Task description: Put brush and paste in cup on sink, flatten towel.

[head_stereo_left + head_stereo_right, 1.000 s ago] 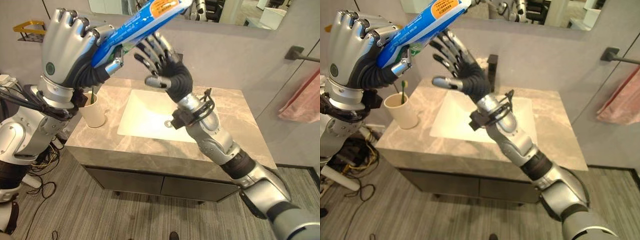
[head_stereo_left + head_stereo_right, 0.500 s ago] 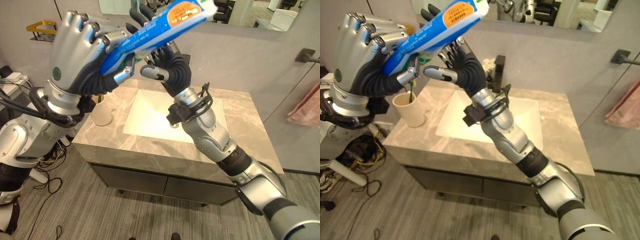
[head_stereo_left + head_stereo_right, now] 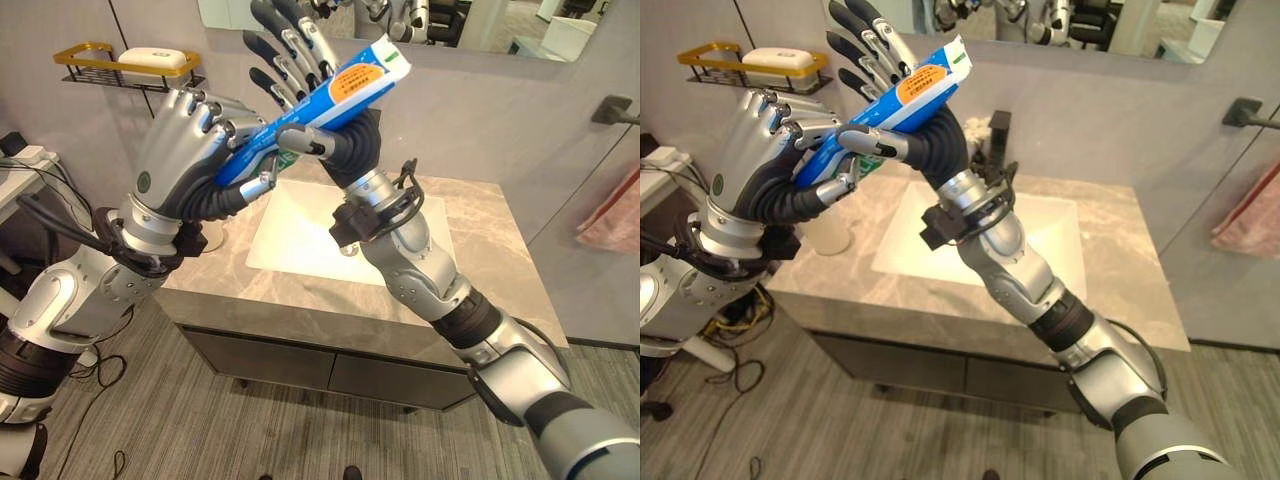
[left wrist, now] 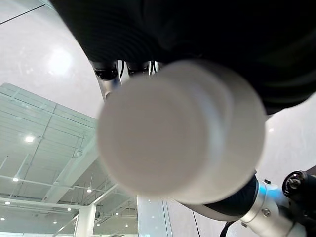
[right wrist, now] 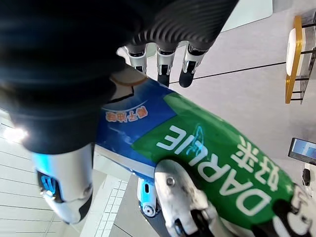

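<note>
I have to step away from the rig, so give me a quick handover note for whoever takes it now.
Left hand: curled round the toothpaste tube, held high over the sink.
Right hand: fingers straight behind the tube, thumb across its front; touching, not gripping.
Cup: on the counter left of the sink, mostly hidden behind the left arm.
Pink towel: hangs at the right edge.
Done: paste picked up.
Left: paste into the cup, flatten the towel; the brush can't be seen now.

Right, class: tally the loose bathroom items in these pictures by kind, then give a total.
Toothpaste tube: 1
Cup: 1
Soap bar: 1
Pink towel: 1
Total: 4
</note>
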Tool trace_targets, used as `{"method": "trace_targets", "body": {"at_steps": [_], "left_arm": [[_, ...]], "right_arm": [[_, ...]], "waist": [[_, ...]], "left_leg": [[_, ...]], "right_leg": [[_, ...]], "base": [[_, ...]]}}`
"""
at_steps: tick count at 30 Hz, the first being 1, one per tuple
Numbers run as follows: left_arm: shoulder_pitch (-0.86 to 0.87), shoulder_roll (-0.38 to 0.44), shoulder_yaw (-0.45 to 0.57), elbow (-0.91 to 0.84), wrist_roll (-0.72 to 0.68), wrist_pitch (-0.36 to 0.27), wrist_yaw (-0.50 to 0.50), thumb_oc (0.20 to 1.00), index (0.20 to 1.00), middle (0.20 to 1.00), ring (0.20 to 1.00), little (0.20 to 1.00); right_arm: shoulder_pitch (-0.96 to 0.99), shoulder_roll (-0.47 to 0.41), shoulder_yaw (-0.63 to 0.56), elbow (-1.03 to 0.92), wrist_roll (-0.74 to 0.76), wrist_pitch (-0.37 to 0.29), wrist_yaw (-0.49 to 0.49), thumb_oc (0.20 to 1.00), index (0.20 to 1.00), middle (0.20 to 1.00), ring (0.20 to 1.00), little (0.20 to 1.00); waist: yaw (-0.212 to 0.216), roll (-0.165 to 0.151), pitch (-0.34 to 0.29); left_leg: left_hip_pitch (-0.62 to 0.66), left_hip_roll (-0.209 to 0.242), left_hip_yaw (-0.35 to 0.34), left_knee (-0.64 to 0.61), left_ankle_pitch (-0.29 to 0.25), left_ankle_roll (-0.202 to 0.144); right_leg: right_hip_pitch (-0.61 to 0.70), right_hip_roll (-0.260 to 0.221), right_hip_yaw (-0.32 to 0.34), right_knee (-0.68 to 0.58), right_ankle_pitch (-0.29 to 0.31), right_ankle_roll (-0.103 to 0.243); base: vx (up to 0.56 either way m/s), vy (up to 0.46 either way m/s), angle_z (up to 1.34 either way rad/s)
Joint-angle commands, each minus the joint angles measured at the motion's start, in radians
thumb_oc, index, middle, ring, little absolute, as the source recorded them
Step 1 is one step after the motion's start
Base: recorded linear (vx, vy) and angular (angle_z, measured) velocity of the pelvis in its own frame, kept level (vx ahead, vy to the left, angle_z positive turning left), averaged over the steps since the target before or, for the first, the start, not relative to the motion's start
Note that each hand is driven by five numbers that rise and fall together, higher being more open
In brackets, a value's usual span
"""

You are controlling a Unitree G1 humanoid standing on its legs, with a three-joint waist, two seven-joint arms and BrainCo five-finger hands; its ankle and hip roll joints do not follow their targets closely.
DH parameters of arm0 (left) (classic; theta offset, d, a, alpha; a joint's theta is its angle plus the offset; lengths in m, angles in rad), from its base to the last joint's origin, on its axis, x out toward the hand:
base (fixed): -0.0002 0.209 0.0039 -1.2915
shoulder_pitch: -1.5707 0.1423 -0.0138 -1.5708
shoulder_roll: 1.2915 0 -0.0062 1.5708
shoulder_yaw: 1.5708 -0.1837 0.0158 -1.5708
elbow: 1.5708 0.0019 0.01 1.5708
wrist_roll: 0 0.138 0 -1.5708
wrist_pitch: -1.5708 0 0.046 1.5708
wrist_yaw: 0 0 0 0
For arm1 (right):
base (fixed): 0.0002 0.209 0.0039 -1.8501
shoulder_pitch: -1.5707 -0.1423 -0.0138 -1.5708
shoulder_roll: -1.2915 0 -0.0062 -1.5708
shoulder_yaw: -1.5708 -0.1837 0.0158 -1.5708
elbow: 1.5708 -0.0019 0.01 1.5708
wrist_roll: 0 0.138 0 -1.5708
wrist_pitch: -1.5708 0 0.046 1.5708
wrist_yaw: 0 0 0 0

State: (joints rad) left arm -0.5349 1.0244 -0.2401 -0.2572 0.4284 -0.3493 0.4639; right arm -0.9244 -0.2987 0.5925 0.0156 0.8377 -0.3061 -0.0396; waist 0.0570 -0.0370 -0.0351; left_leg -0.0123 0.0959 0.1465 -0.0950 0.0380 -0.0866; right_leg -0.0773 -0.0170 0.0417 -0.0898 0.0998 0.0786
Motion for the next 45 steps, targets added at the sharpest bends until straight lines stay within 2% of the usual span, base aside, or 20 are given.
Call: {"method": "trace_targets", "body": {"at_steps": [1,2,4,5,8,10,14,15,17,27,28,29,30,38,41,44,45], "left_arm": [[0.022,0.007,0.046,0.016,-0.069,0.006,-0.010,0.200,0.200,0.200,0.200,0.200],[0.023,0.007,0.047,0.015,-0.069,0.005,-0.010,0.200,0.200,0.200,0.200,0.200],[0.032,0.004,0.048,0.014,-0.071,0.009,-0.018,0.200,0.200,0.200,0.200,0.200],[0.036,0.002,0.050,0.012,-0.073,0.007,-0.020,0.200,0.200,0.200,0.200,0.200],[0.042,0.001,0.055,0.008,-0.073,0.006,-0.021,0.200,0.200,0.200,0.200,0.200],[0.051,-0.002,0.058,0.006,-0.078,0.004,-0.024,0.200,0.200,0.200,0.200,0.200],[0.073,-0.019,0.059,0.004,-0.089,0.004,-0.030,0.200,0.200,0.200,0.200,0.200],[0.081,-0.023,0.062,0.004,-0.091,0.004,-0.030,0.200,0.200,0.200,0.200,0.200],[0.099,-0.030,0.068,0.004,-0.096,0.004,-0.033,0.200,0.200,0.200,0.200,0.200],[0.232,-0.113,0.125,-0.004,-0.122,0.017,-0.020,0.200,0.200,0.200,0.200,0.200],[0.246,-0.127,0.129,-0.007,-0.124,0.021,-0.017,0.498,0.498,0.498,0.498,0.498],[0.263,-0.139,0.138,-0.012,-0.128,0.023,-0.012,0.906,0.906,0.906,0.906,0.906],[0.284,-0.150,0.151,-0.020,-0.130,0.020,-0.006,1.000,1.000,1.000,1.000,1.000],[0.429,-0.220,0.214,-0.083,-0.204,0.008,0.020,1.000,1.000,1.000,1.000,1.000],[0.484,-0.227,0.223,-0.104,-0.251,-0.004,0.004,1.000,1.000,1.000,1.000,1.000],[0.551,-0.234,0.213,-0.118,-0.328,-0.018,-0.035,1.000,1.000,1.000,1.000,1.000],[0.599,-0.257,0.197,-0.099,-0.420,-0.034,-0.067,1.000,1.000,1.000,1.000,1.000]], "right_arm": [[-0.080,0.034,-0.032,-0.036,0.050,-0.054,0.021,1.000,1.000,1.000,1.000,1.000],[-0.080,0.034,-0.032,-0.036,0.050,-0.054,0.021,1.000,1.000,1.000,1.000,1.000],[-0.079,0.033,-0.029,-0.044,0.049,-0.053,0.024,0.884,0.884,0.884,0.884,0.884],[-0.078,0.036,-0.032,-0.042,0.051,-0.054,0.022,0.555,0.555,0.555,0.555,0.555],[-0.075,0.042,-0.037,-0.041,0.050,-0.059,0.018,0.501,0.501,0.501,0.501,0.501],[-0.073,0.044,-0.039,-0.043,0.050,-0.059,0.016,0.533,0.533,0.533,0.533,0.533],[-0.062,0.050,-0.051,-0.038,0.053,-0.062,0.007,0.511,0.511,0.511,0.511,0.511],[-0.061,0.050,-0.055,-0.038,0.053,-0.063,0.005,0.473,0.473,0.473,0.473,0.473],[-0.053,0.052,-0.061,-0.037,0.052,-0.065,-0.001,0.203,0.203,0.203,0.203,0.203],[-0.023,0.095,-0.129,-0.003,0.025,-0.088,-0.089,0.200,0.200,0.200,0.200,0.200],[-0.021,0.099,-0.132,-0.001,0.019,-0.090,-0.098,0.200,0.200,0.200,0.200,0.200],[-0.019,0.102,-0.141,-0.001,0.008,-0.095,-0.113,0.200,0.200,0.200,0.200,0.200],[-0.022,0.105,-0.155,-0.002,0.002,-0.098,-0.125,0.200,0.200,0.200,0.200,0.200],[-0.050,0.112,-0.205,0.023,-0.051,-0.110,-0.206,0.200,0.200,0.200,0.200,0.200],[-0.086,0.074,-0.234,0.041,-0.091,-0.111,-0.245,0.200,0.200,0.200,0.200,0.200],[-0.146,0.060,-0.268,0.095,-0.102,-0.123,-0.290,0.200,0.200,0.200,0.200,0.200],[-0.183,0.044,-0.278,0.124,-0.123,-0.122,-0.318,0.200,0.200,0.200,0.200,0.200]], "waist": [[0.013,-0.046,-0.022],[0.013,-0.046,-0.023],[0.015,-0.048,-0.020],[0.016,-0.048,-0.018],[0.017,-0.050,-0.016],[0.017,-0.051,-0.014],[0.018,-0.053,-0.013],[0.018,-0.053,-0.014],[0.018,-0.053,-0.014],[0.035,-0.056,-0.010],[0.037,-0.056,-0.009],[0.041,-0.057,-0.008],[0.048,-0.059,-0.005],[0.086,-0.064,0.002],[0.102,-0.065,0.007],[0.124,-0.068,0.012],[0.137,-0.072,0.018]], "left_leg": [[0.038,-0.019,-0.021,0.008,-0.028,0.004],[0.038,-0.019,-0.021,0.008,-0.028,0.004],[0.037,-0.017,-0.022,0.008,-0.028,0.003],[0.036,-0.017,-0.022,0.008,-0.028,0.003],[0.035,-0.016,-0.024,0.008,-0.027,0.003],[0.033,-0.016,-0.026,0.008,-0.027,0.003],[0.033,-0.015,-0.031,0.008,-0.028,0.004],[0.033,-0.015,-0.032,0.008,-0.029,0.004],[0.034,-0.015,-0.033,0.008,-0.029,0.005],[0.031,-0.021,-0.052,0.008,-0.033,0.010],[0.030,-0.021,-0.056,0.008,-0.033,0.011],[0.029,-0.021,-0.059,0.008,-0.032,0.011],[0.026,-0.023,-0.063,0.008,-0.033,0.013],[0.007,-0.034,-0.097,0.008,-0.027,0.019],[-0.004,-0.038,-0.114,0.008,-0.023,0.019],[-0.014,-0.044,-0.133,0.008,-0.019,0.022],[-0.023,-0.048,-0.143,0.008,-0.015,0.023]], "right_leg": [[0.023,-0.076,-0.030,0.003,-0.011,0.061],[0.024,-0.076,-0.030,0.003,-0.011,0.060],[0.024,-0.075,-0.033,0.003,-0.013,0.059],[0.024,-0.075,-0.034,0.003,-0.013,0.058],[0.024,-0.074,-0.035,0.003,-0.015,0.057],[0.025,-0.073,-0.037,0.003,-0.016,0.057],[0.029,-0.073,-0.042,0.003,-0.021,0.054],[0.030,-0.073,-0.044,0.003,-0.022,0.052],[0.033,-0.073,-0.046,0.003,-0.023,0.051],[0.044,-0.076,-0.062,0.003,-0.034,0.044],[0.045,-0.077,-0.065,0.003,-0.035,0.043],[0.045,-0.077,-0.067,0.003,-0.035,0.043],[0.045,-0.078,-0.069,0.003,-0.036,0.042],[0.048,-0.087,-0.096,0.003,-0.041,0.039],[0.050,-0.090,-0.110,0.003,-0.043,0.039],[0.050,-0.093,-0.125,0.003,-0.043,0.040],[0.048,-0.095,-0.133,0.003,-0.042,0.041]], "base": [[0.00,0.000,0.00],[0.00,0.000,0.00],[0.00,0.000,0.00],[0.00,0.000,0.00],[0.00,0.000,0.00],[0.01,-0.001,0.02],[0.02,0.001,0.08],[0.02,0.001,0.11],[0.01,0.005,0.07],[0.00,0.003,0.01],[0.01,0.009,0.10],[0.01,0.006,0.15],[0.00,0.003,0.16],[0.00,0.011,0.13],[0.00,0.007,0.21],[0.00,0.006,0.22],[-0.02,0.002,0.25]]}}
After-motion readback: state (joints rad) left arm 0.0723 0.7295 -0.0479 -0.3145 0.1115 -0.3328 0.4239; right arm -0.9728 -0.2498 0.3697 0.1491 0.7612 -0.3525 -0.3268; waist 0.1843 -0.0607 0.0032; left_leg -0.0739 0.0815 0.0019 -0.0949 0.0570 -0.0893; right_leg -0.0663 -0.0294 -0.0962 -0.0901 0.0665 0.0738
